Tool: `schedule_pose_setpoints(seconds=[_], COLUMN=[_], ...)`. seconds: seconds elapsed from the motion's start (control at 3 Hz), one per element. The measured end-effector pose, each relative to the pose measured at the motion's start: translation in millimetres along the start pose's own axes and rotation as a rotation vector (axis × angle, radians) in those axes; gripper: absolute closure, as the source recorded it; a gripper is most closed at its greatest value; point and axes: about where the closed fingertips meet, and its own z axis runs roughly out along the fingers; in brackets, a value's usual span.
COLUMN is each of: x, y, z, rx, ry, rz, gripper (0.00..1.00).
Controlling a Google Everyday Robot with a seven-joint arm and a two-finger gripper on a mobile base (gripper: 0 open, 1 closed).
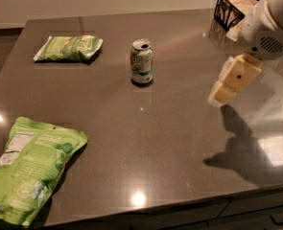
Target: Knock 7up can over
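Observation:
The 7up can (142, 61) stands upright near the middle of the dark table (170, 128), silver top with pull tab, whitish-green label. My gripper (223, 91) hangs above the table at the right, well to the right of the can and apart from it, its cream fingers pointing down and left. The white arm housing (270, 25) rises from it toward the top right corner.
A flat green snack bag (69, 48) lies at the back left. A larger green snack bag (28, 169) lies at the front left corner. A black wire basket (232, 8) stands at the back right. The table's front edge runs along the bottom.

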Motion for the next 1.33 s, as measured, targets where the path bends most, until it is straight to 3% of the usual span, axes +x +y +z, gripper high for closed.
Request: schedule_pose_setpoints(seconds=[0.67,1.33], x=[-48.7,-83.7], y=[-19.3,-42.6], z=[40.2,82.3], rx=[0.035,0.073], ry=[-0.162,-0.307], rz=[0.07,0.21], gripper=[0.0,0.0])
